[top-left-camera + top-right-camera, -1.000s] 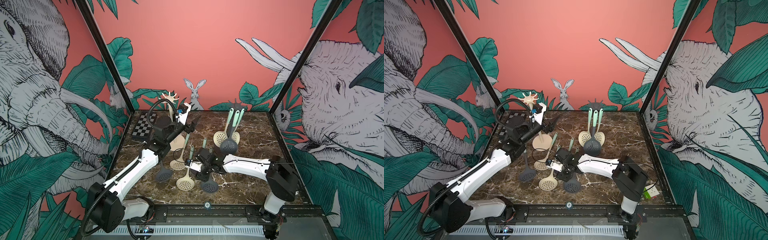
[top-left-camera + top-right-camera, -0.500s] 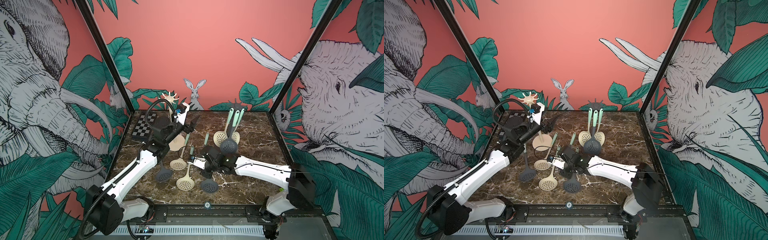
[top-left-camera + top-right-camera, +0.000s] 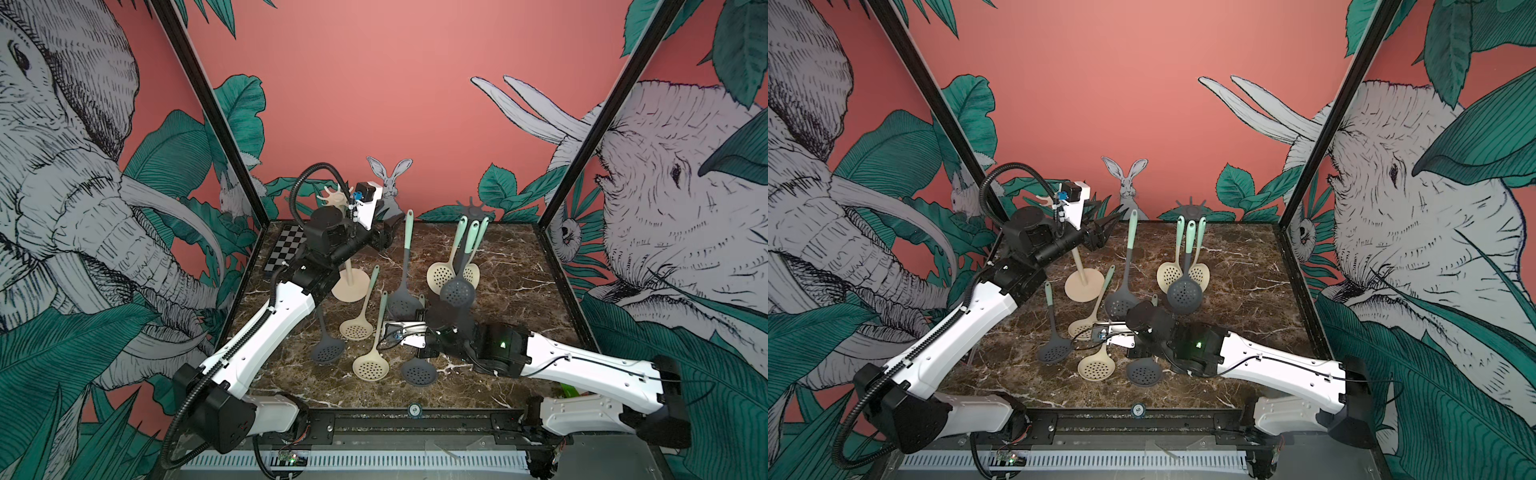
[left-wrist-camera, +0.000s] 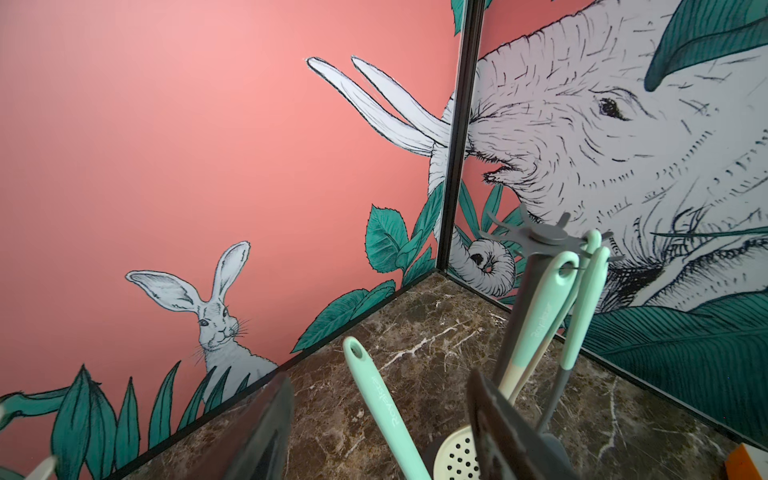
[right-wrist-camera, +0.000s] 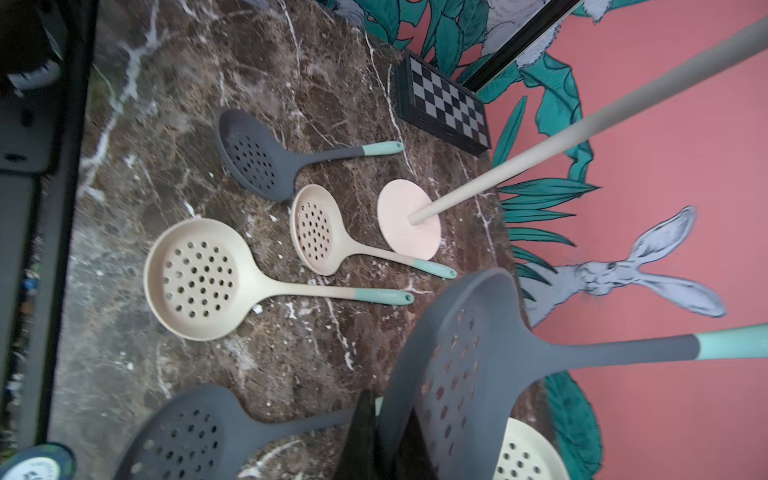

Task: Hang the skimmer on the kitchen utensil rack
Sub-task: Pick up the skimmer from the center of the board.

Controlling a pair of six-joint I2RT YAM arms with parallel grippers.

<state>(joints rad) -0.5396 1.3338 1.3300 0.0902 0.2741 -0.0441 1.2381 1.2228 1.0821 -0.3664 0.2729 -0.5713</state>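
Nice, your right gripper [image 5: 386, 432] just clamped onto the grey skimmer [image 3: 400, 305] by its bowl and stood it up, handle right at the wide-open fingers of your left gripper [image 3: 1109, 227], so a handoff looks next.

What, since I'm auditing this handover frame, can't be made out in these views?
- How the right gripper pinches the held skimmer: blurred, cut by the edge in the right wrist view; behind the right arm in both top views.
- Hooks of the beige rack: mostly behind the left arm in both top views.
- A beige skimmer under the held one: mostly covered and cut off, right wrist view.
- An orange object: cut off, left wrist view.
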